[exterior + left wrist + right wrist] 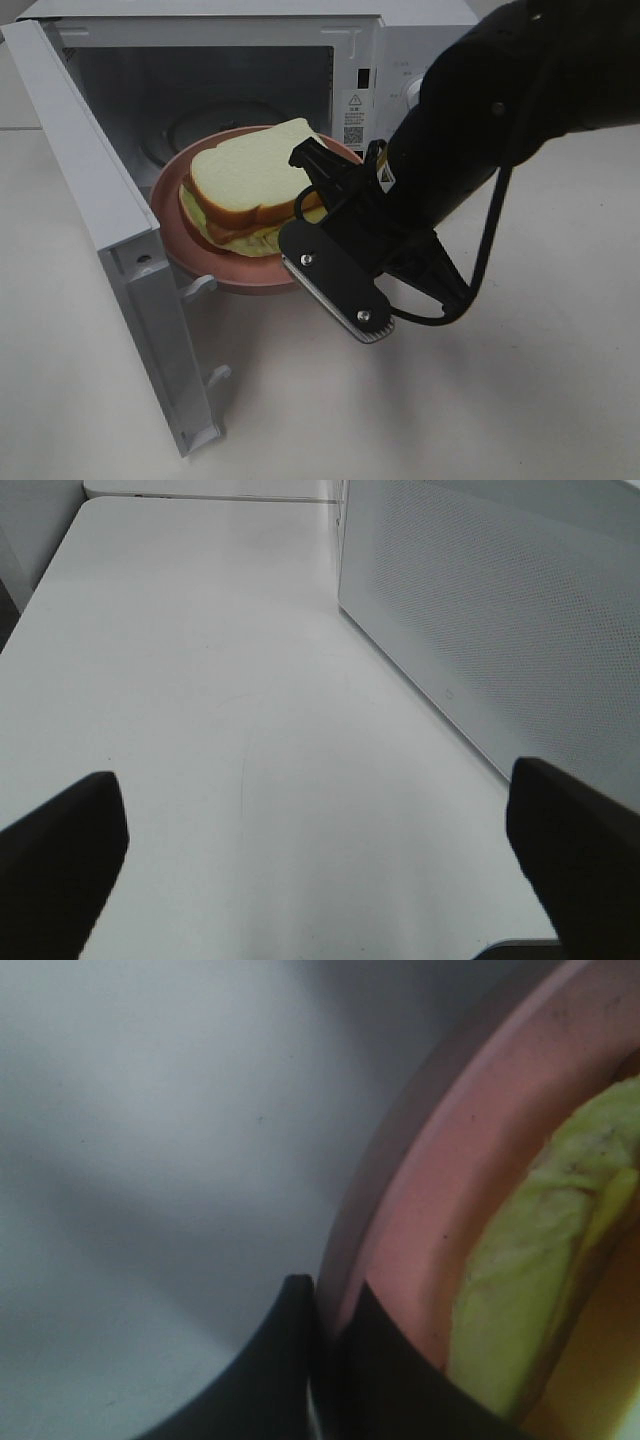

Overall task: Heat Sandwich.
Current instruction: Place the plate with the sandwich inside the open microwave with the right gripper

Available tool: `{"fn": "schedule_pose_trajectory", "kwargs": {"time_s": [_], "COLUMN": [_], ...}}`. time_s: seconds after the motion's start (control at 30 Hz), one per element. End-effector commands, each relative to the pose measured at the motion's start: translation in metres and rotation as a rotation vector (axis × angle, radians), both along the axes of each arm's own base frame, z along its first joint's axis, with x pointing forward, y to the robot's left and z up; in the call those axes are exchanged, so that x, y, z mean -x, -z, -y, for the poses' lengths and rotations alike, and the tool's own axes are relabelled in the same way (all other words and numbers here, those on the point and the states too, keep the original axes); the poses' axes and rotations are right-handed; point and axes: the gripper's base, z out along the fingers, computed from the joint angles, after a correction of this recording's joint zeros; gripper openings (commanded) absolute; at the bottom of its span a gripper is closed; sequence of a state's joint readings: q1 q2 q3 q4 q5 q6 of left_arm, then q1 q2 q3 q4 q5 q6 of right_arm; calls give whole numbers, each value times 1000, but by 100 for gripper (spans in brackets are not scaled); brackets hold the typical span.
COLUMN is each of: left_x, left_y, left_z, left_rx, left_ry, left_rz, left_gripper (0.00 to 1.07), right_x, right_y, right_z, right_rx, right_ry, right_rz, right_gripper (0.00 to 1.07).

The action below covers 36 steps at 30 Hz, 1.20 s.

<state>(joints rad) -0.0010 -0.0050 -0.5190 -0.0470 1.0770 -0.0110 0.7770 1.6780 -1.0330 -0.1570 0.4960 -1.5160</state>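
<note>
The sandwich (250, 175), white bread with a brown crust and pale green filling, lies on a round pink plate (172, 215). The plate hangs at the mouth of the open microwave (200, 90). My right gripper (300, 250) is shut on the plate's near right rim, and its arm hides that side of the plate. The right wrist view shows the pink plate rim (420, 1210) pinched between the dark fingertips of the right gripper (330, 1320), with the sandwich's green filling (520, 1290) beside it. My left gripper (320, 870) is open over bare table with nothing between its fingers.
The microwave door (90, 180) swings out to the left, toward the front of the table. The microwave's perforated white side wall (500, 610) stands close beside the left gripper. White tabletop (520, 400) spreads in front and to the right.
</note>
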Motion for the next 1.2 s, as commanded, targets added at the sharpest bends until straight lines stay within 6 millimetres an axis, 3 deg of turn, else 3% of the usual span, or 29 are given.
{"fn": "schedule_pose_trajectory", "kwargs": {"time_s": [0.03,1.2], "left_x": [2,2], "left_y": [0,0], "left_z": [0,0], "left_rx": [9,9], "left_ry": [-2,-2], "left_rz": [20,20], "left_gripper": [98,98], "right_x": [-9,-73], "right_y": [-6,-10], "right_z": [-10,-65], "right_rx": [-20,-46], "right_ry": [-13,144], "right_rz": [27,-23], "right_gripper": [0,1]}}
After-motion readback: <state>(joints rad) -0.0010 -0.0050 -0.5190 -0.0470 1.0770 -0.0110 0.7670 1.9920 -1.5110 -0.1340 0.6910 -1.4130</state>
